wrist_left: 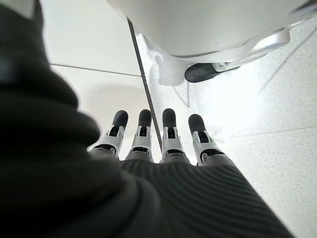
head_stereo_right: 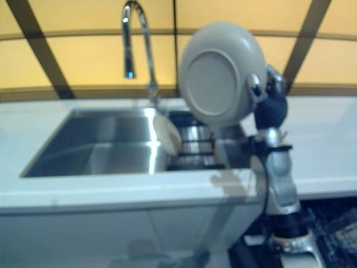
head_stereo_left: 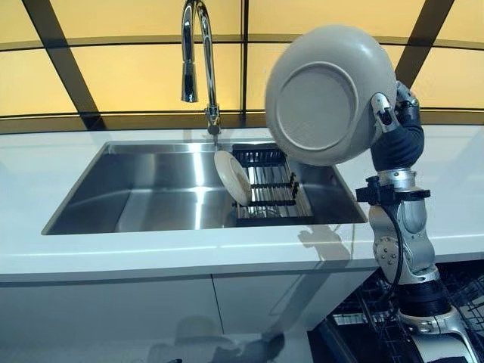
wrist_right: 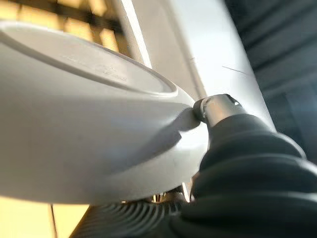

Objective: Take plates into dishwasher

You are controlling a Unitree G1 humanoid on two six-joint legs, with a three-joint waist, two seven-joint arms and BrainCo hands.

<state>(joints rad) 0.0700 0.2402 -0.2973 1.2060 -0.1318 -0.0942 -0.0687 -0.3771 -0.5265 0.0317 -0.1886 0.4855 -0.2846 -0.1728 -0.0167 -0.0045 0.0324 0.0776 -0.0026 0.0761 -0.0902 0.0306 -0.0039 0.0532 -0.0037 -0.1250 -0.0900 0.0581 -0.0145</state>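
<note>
My right hand (head_stereo_left: 395, 113) is raised above the right end of the sink, shut on the rim of a grey plate (head_stereo_left: 327, 94) held upright with its underside toward me; the right wrist view shows the thumb (wrist_right: 213, 106) pressed on the plate (wrist_right: 74, 139). A second pale plate (head_stereo_left: 232, 177) stands on edge in the black dish rack (head_stereo_left: 268, 185) inside the steel sink (head_stereo_left: 144, 189). The open dishwasher's wire rack (head_stereo_left: 363, 306) shows at the lower right, below the counter. My left hand (wrist_left: 153, 139) appears only in its wrist view, fingers straight, pointing at the floor.
A tall chrome faucet (head_stereo_left: 198, 60) rises behind the sink. The white countertop (head_stereo_left: 60, 162) surrounds the basin, with white cabinet fronts (head_stereo_left: 113, 314) below it. A yellow-lit window with dark bars runs along the back.
</note>
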